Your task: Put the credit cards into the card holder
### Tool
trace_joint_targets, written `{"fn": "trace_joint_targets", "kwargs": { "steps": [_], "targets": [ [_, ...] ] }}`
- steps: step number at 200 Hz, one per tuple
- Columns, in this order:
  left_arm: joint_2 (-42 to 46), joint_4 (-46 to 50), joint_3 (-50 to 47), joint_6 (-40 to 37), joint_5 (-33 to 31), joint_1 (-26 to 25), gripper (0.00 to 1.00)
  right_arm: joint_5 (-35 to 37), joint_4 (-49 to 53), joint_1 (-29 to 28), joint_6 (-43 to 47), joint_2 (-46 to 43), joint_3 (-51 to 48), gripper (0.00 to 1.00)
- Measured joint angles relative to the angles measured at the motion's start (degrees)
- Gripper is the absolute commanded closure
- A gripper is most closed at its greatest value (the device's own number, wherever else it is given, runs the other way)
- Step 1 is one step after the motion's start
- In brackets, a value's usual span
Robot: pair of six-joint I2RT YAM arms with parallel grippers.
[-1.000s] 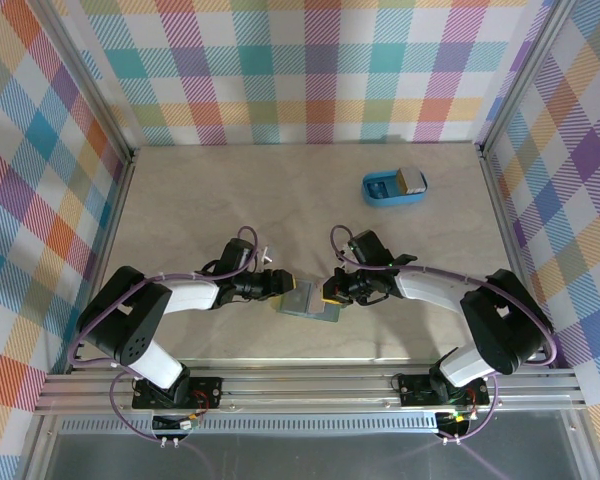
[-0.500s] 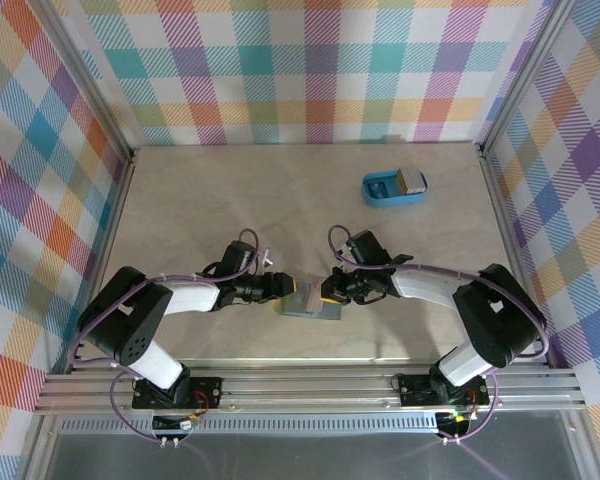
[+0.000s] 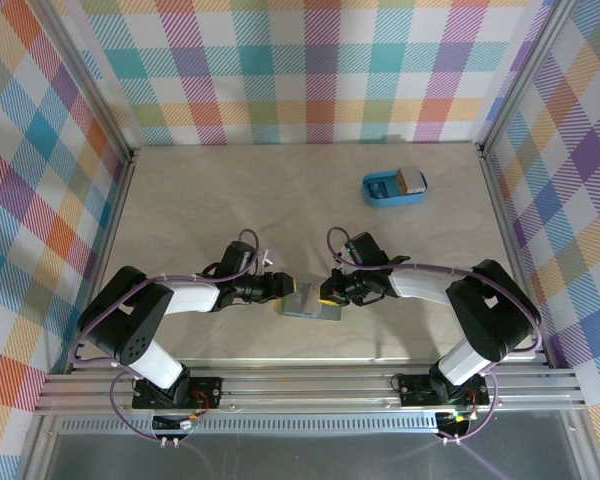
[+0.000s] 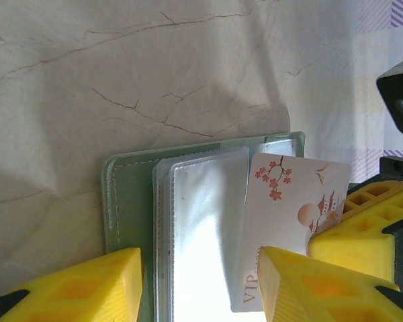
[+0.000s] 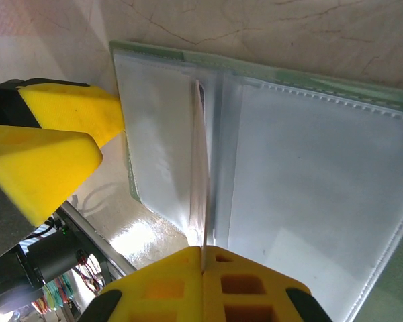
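Where arms meet near centre of table, left gripper sits low, jaws partway apart, straddling left page of card holder; cannot tell if its pads touch. Holder lies open and flat between both grippers; glare on clear sleeves, slot edges hard to read. White credit card, blossom print, overlaps right page, lower corner hidden behind left finger; in sleeve or on top, cannot tell. Right gripper pinched on card's right edge. Far right: blue tray, tan card inside.

Around the card holder
A card was positioned over it; a tray was placed well behind, rightward.
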State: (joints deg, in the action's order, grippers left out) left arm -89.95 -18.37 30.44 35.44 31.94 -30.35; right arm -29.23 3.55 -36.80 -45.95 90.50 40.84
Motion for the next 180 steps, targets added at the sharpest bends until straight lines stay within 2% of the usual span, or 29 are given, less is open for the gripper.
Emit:
{"fn": "trace_joint_targets", "kwargs": {
  "steps": [180],
  "targets": [
    [-0.4, -2.0, -0.6, 1.8, -0.1, 0.0, 0.53, -2.3, -3.5, 0.0, 1.9, 5.1, 0.6, 1.00]
  ]
}}
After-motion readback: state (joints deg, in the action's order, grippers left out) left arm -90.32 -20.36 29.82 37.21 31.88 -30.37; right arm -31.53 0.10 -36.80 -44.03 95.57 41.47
